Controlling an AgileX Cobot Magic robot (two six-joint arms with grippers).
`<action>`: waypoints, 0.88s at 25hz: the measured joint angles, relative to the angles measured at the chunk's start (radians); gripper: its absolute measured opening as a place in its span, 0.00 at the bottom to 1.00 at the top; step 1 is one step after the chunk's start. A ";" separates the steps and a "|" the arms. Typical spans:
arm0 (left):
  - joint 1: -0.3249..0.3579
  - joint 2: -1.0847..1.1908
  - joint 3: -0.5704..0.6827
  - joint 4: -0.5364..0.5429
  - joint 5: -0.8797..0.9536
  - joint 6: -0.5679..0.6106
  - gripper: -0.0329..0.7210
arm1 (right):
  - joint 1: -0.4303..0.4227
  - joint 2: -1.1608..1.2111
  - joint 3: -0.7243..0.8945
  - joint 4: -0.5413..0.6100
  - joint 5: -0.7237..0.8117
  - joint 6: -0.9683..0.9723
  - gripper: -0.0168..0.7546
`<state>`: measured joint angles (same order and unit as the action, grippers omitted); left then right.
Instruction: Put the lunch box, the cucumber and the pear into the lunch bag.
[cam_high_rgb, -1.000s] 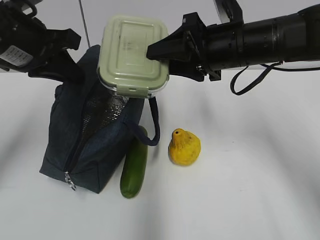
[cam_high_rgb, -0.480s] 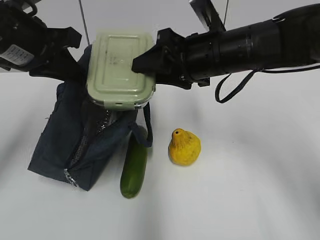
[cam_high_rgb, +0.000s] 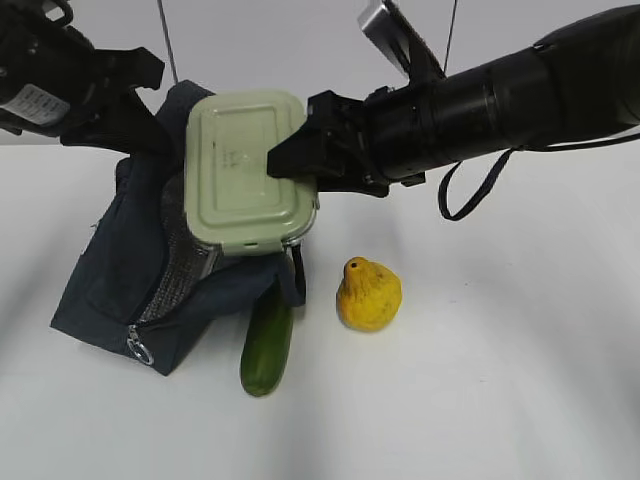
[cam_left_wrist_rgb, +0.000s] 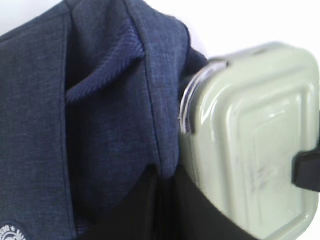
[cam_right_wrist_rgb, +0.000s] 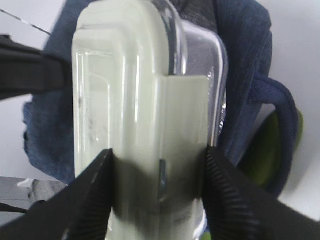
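Lunch box dropped lower into the bag mouth

Your right end effector (cam_high_rgb: 290, 160) stays clamped on the lunch box (cam_high_rgb: 250, 170), now partly inside the lunch bag (cam_high_rgb: 110, 280). Your left end effector (cam_high_rgb: 150, 140) pinches the bag's edge. Cucumber (cam_high_rgb: 268, 345) and pear (cam_high_rgb: 369, 294) haven't moved on the surface (cam_high_rgb: 480, 380).

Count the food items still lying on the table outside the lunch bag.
2: the cucumber beside the lunch bag, and the pear to its right.

The lunch box (cam_high_rgb: 250, 172) sits in the mouth of the lunch bag (cam_high_rgb: 120, 270) at the left. The cucumber (cam_high_rgb: 267, 342) lies against the bag's right side, the pear (cam_high_rgb: 369, 295) further right.
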<state>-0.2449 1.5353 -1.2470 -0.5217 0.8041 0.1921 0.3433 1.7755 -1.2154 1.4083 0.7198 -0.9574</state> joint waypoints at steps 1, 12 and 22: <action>0.000 0.000 0.000 -0.001 -0.004 0.000 0.04 | 0.000 0.000 0.000 -0.028 -0.002 0.016 0.53; 0.000 0.000 0.000 -0.030 -0.036 0.000 0.04 | 0.000 0.000 0.000 -0.116 -0.023 0.097 0.53; 0.000 0.006 0.000 -0.062 -0.039 0.000 0.04 | 0.000 0.053 0.000 -0.113 -0.030 0.127 0.53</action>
<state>-0.2451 1.5415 -1.2470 -0.5840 0.7646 0.1921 0.3433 1.8280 -1.2154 1.2949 0.6897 -0.8301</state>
